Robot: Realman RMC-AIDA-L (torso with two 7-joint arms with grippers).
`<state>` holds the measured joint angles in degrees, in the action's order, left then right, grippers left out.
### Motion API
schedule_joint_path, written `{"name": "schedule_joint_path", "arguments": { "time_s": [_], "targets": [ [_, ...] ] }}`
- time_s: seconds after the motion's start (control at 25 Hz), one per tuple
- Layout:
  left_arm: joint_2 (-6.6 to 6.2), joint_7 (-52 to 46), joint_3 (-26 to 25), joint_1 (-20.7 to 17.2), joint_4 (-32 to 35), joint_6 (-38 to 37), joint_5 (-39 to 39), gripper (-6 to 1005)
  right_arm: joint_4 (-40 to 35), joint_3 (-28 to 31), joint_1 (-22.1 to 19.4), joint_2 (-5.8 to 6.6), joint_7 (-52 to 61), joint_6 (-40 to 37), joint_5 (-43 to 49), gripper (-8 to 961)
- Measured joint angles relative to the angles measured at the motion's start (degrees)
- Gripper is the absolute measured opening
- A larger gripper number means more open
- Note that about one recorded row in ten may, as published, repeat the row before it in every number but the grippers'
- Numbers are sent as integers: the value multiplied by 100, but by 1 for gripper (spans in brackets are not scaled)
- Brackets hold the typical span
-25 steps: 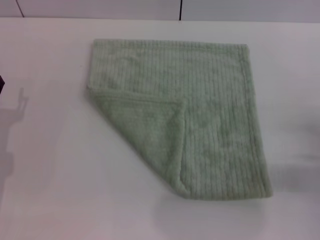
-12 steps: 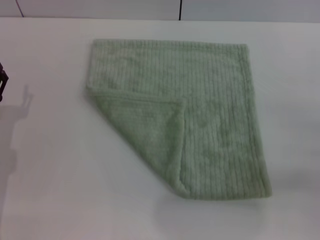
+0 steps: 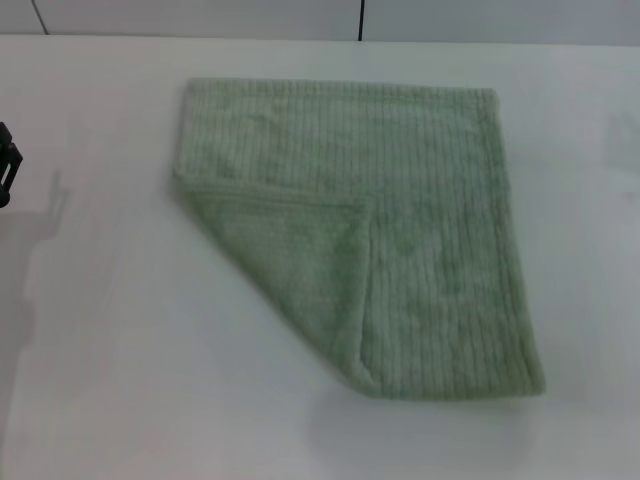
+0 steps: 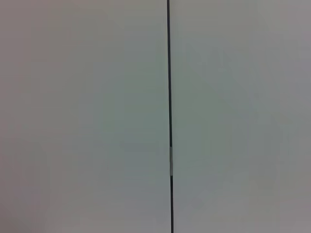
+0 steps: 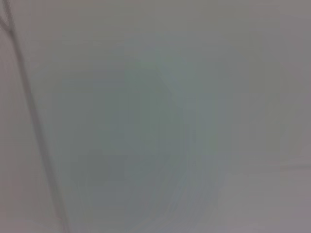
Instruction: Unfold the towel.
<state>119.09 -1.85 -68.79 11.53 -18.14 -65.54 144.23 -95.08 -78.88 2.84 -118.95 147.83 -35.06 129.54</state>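
Observation:
The pale mint-green ribbed towel point(image 3: 400, 200) lies flat on the white table point(image 3: 110, 330) in the head view. Its near-left corner is folded over onto the rest of the cloth, forming a triangular flap point(image 3: 300, 265) whose tip lies near the towel's middle. A dark part of my left gripper point(image 3: 8, 165) shows at the far left edge of the head view, well apart from the towel. My right gripper is out of view. Both wrist views show only pale blank surface and no towel.
A grey wall with dark vertical seams point(image 3: 360, 18) runs behind the table's far edge. The left wrist view shows a dark vertical seam point(image 4: 169, 116). The left arm's shadow point(image 3: 35, 230) falls on the table at the left.
The dark left gripper has come a little further into view at the left edge and its shadow has shifted. The towel has not moved.

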Motion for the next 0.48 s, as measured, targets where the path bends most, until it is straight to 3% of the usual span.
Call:
{"name": "schedule_joint_path", "arguments": {
  "time_s": [0.08, 0.28, 0.36, 0.48],
  "targets": [
    [0, -19, 4, -1, -1, 0, -1, 828, 46, 519, 471, 5, 36, -1004, 69, 162],
    [0, -24, 6, -2, 2, 0, -1, 828, 700, 1544, 1754, 82, 204, -3134, 814, 22],
    [0, -25, 18, 4, 5, 0, 1, 828, 1296, 1838, 2443, 157, 158, -4009, 1446, 19],
    [-1, -26, 49, 11, -4, -1, 12, 828, 1610, 1796, 2729, 184, 70, -4270, 1724, 15]
  ]
}}
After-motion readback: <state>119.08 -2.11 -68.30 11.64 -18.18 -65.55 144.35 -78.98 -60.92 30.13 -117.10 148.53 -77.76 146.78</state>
